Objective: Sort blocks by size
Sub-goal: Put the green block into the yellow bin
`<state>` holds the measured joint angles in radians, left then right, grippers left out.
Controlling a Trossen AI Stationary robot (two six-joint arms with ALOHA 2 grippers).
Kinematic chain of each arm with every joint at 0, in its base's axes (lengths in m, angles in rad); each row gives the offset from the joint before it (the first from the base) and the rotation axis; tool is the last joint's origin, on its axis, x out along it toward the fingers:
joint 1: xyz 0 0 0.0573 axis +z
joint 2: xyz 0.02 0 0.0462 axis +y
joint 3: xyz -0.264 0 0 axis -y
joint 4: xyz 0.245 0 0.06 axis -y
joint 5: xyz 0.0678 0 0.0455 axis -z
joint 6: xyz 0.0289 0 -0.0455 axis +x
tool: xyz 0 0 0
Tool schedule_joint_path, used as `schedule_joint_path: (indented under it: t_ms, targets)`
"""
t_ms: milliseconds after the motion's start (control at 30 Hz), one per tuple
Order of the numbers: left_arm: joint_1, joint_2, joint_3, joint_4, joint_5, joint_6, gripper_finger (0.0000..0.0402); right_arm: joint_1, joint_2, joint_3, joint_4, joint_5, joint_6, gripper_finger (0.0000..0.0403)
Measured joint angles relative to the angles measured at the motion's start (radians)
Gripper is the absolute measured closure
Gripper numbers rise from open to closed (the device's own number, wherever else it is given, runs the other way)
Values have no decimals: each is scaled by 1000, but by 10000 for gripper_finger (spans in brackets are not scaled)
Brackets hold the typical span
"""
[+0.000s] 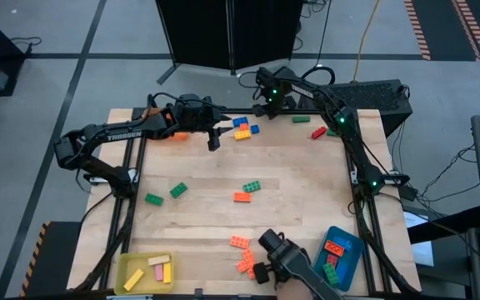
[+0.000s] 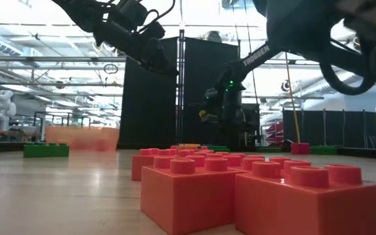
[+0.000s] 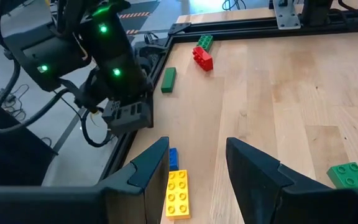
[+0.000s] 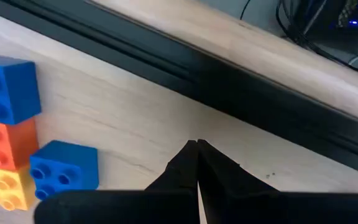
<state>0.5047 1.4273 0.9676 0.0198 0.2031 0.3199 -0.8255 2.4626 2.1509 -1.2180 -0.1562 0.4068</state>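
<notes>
A cluster of blue, orange and yellow blocks [image 1: 242,129] lies flat on the table near its far edge. My left gripper [image 1: 213,137] hovers open just left of the cluster. Its fingers [image 3: 157,171] are high above the table, tilted toward a yellow block [image 3: 178,194] and a blue one [image 3: 173,158], touching neither. My right gripper [image 1: 267,104] points down at the far edge, shut and empty [image 4: 196,146], right of a blue block [image 4: 64,168]. It also shows in the left wrist view [image 3: 129,115]. More green, red and orange blocks lie scattered.
A yellow tray [image 1: 127,279] at near left and a blue tray [image 1: 352,250] at near right hold blocks. An orange tray [image 1: 163,127] sits under my left arm. Loose blocks: green [image 1: 178,190], orange [image 1: 242,197], orange [image 1: 239,242], red [image 1: 317,132]. A dark device [image 1: 282,265] stands at the near edge.
</notes>
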Motion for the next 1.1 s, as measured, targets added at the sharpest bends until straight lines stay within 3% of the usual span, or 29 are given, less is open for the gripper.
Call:
schedule_joint_path:
  t_ms: [133,333,600,767,1100]
  targets:
    - [0,0,0,-1,0,0,240,-24,0,0,-31,59,13,403]
    - [0,0,0,-3,0,0,240,-79,0,-2,-233,189,53,403]
    - [0,-1,0,-6,0,1,240,-91,0,-2,-268,190,43,403]
    - [0,-1,0,-7,0,1,240,-91,0,-3,-357,250,45,403]
    - [0,-1,0,-7,0,2,240,-124,3,-3,-353,282,69,403]
